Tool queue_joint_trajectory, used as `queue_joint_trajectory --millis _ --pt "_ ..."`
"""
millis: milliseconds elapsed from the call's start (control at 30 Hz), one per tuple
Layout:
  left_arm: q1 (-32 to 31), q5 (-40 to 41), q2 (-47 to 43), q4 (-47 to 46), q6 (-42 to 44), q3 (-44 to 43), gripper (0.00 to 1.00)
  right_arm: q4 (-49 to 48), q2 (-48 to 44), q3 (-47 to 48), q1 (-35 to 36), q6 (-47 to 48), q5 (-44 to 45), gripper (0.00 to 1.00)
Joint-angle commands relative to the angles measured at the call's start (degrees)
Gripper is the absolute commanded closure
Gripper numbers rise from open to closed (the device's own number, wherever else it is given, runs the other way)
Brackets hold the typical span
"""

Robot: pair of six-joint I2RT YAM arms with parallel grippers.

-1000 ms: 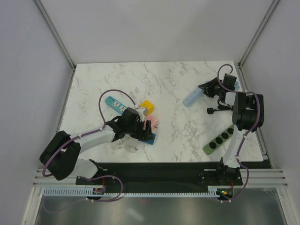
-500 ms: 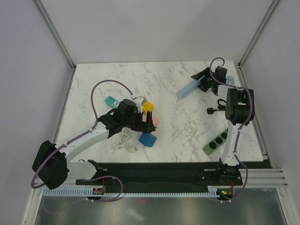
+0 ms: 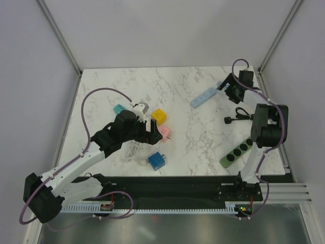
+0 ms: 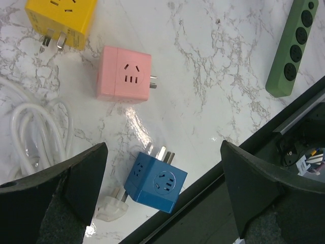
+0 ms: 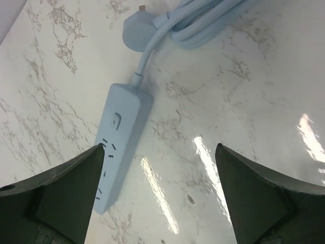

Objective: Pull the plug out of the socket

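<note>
Left and right jaws gape wide, empty. Between left jaws, the blue plug (image 4: 156, 181) looks light, hard, slick; pinch its flat sides.

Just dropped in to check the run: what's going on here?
Both tools are open and hold nothing. The left tool hovers over the blue cube, which lies on the table apart from the pink cube and yellow cube, its prongs bare. The right tool hovers over the light-blue power strip, whose visible sockets look empty.
</note>
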State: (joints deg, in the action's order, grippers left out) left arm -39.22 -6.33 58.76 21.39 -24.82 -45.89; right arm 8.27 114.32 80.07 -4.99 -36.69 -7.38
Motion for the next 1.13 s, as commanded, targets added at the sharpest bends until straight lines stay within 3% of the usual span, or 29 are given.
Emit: queue_joint_trajectory --millis 0,200,367,533,667,800,967,1100 --pt "0.29 0.62 -2.68 0.59 -1.2 1.24 0.0 6.92 -7.61 -1.75 -0.37 5.91 6.23 0.02" --pt "0.37 -0.61 -2.69 0.06 -1.99 2.38 0.0 7.72 -18.95 -9.84 2.52 10.4 6.15 0.02" --pt "0.29 -5.09 -2.42 -9.76 -4.0 8.07 0.0 7.38 -29.14 -18.97 8.59 11.29 5.97 0.02" --pt "0.37 -9.23 -7.6 -23.03 -11.46 17.4 0.0 4.48 -42.56 -31.17 20.35 8.13 4.65 0.02" --pt "0.37 -9.32 -17.68 -30.34 -16.39 27.4 0.0 0.36 -52.87 -40.76 28.63 1.39 3.53 0.02" --pt "0.37 -8.62 -30.43 -32.02 -21.58 36.64 0.0 -6.5 -64.19 -51.84 28.72 -5.48 -2.45 0.02" --pt "0.37 -9.75 -48.01 -29.22 -30.1 47.18 0.0 -10.98 -72.74 -61.69 28.72 -8.83 -3.0 0.02" --pt "0.37 -13.51 -64.17 -24.29 -33.62 50.28 0.0 -18.88 -78.09 -69.33 28.72 -13.75 -3.34 0.02"
